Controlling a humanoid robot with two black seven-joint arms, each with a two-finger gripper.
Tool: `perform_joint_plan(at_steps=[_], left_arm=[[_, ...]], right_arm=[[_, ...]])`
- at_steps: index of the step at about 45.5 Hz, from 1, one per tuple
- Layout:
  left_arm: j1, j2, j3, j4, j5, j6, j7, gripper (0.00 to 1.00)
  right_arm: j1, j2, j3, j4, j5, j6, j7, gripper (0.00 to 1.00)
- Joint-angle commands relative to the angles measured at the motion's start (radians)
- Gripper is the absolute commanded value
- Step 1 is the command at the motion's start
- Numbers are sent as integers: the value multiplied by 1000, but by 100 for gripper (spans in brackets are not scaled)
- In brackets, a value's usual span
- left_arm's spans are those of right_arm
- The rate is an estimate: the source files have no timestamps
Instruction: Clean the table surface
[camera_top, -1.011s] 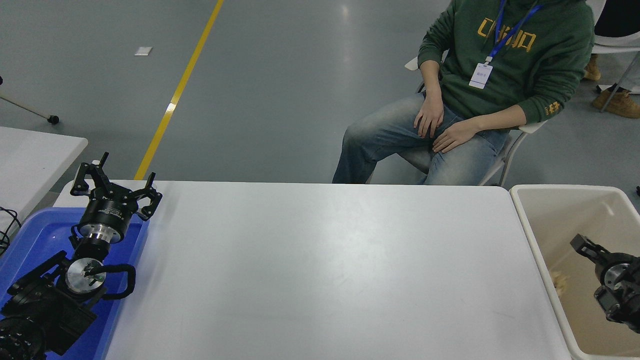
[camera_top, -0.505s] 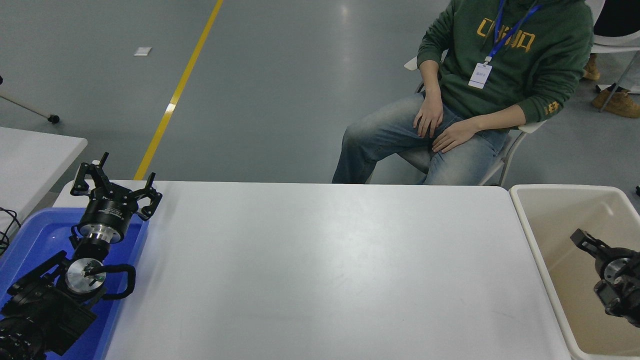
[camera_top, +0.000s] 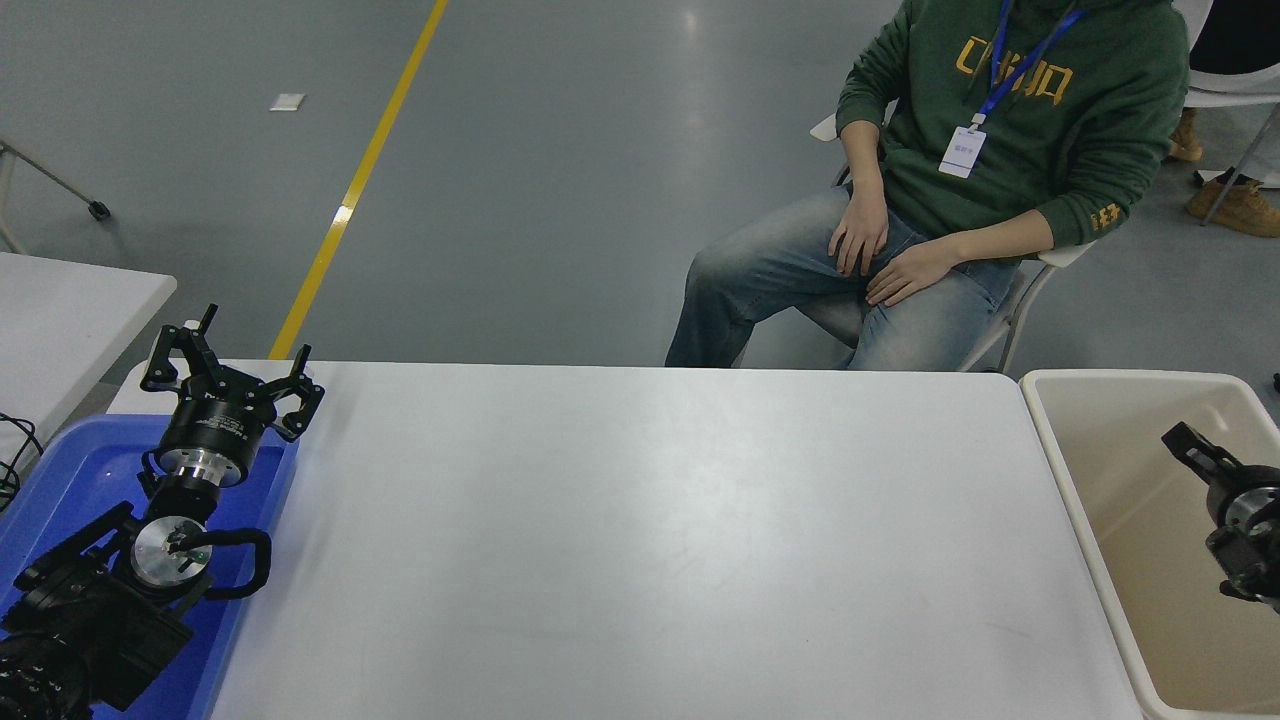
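The right tool (camera_top: 1185, 443) has shifted toward the frame's right edge above the beige bin (camera_top: 1060, 460), grip state unclear. The white surface (camera_top: 640, 540) fills the centre; the left tool (camera_top: 232, 362) sits spread at lower left.

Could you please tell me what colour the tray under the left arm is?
The tray is bright blue, shown clearly in the head view.
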Motion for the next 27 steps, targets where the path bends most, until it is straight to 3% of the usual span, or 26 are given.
perform_joint_plan(at_steps=[1, 16, 23, 27], left_arm=[[0, 0, 0, -1, 0, 0, 0, 100], [0, 0, 0, 0, 0, 0, 0, 100], [0, 0, 0, 0, 0, 0, 0, 100], [0, 0, 0, -1, 0, 0, 0, 100]], right_arm=[[8, -99, 132, 153, 13, -10, 3, 100], [-78, -190, 603, 464, 14, -13, 11, 100], [-228, -190, 908, 647, 14, -10, 178, 100], [-253, -184, 947, 698, 20, -5, 192, 100]])
